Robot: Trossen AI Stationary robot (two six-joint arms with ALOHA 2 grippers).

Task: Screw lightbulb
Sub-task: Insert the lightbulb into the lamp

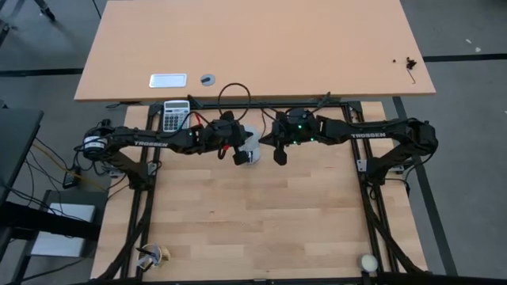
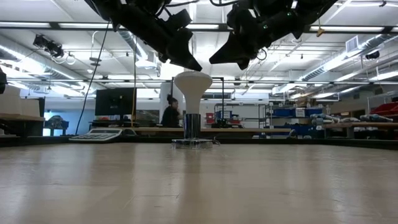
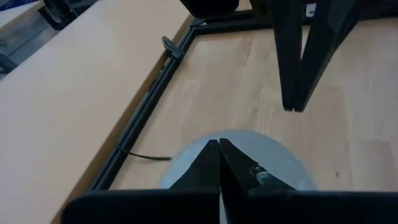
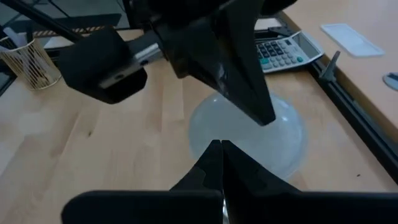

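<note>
Lightbulb (image 2: 192, 83) stands upright, dome up, its narrow base down in the silver socket (image 2: 192, 142) on the table (image 2: 199, 186), near the far edge. A calculator (image 1: 176, 115) lies on the table behind the left arm.

Left tool (image 2: 190, 63) hangs just above and to one side of the dome, fingers pressed together, holding nothing. Right tool (image 2: 221, 60) hangs on the other side of the dome, a little apart from it, also closed and empty. From the low view neither tool appears to touch the glass, though the left tip is close enough that contact cannot be ruled out.

Step in hand, as judged: bulb already seated in the socket, both tools clear above it, either between turns or finished. How far the thread is run in cannot be seen.

Next move, if more turning is needed: one tool opens, drops around the dome, closes gently, twists about the upright axis without tipping the socket.
</note>
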